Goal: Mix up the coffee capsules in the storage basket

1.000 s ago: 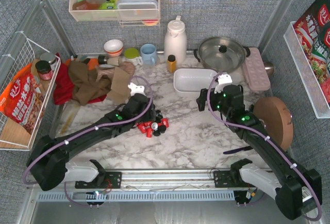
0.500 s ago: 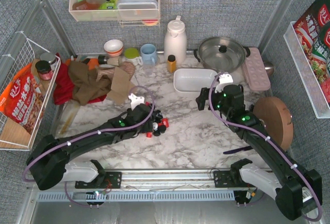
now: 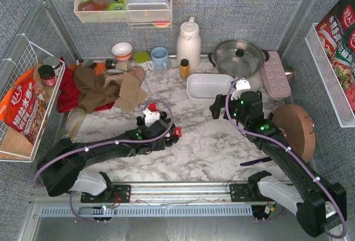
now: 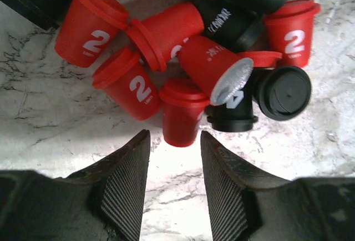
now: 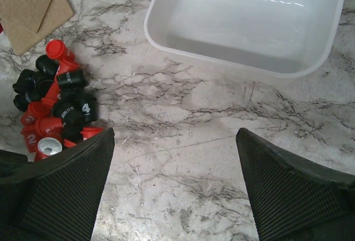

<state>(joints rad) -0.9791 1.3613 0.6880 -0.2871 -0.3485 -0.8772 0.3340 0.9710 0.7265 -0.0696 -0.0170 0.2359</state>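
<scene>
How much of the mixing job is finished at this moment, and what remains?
Done: nothing yet; the storage basket is empty. In hand: the half-open left gripper sits low at the coffee capsules piled on the table, one red capsule just ahead of it, none gripped. The open right gripper hangs near the basket. Left: moving every capsule into the basket and mixing them.

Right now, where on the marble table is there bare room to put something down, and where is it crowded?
Free: the marble between the coffee capsules and the storage basket, and the middle strip between the left arm and right arm. The basket is empty. Crowded: the back-left corner with brown cloth and cardboard.
</scene>
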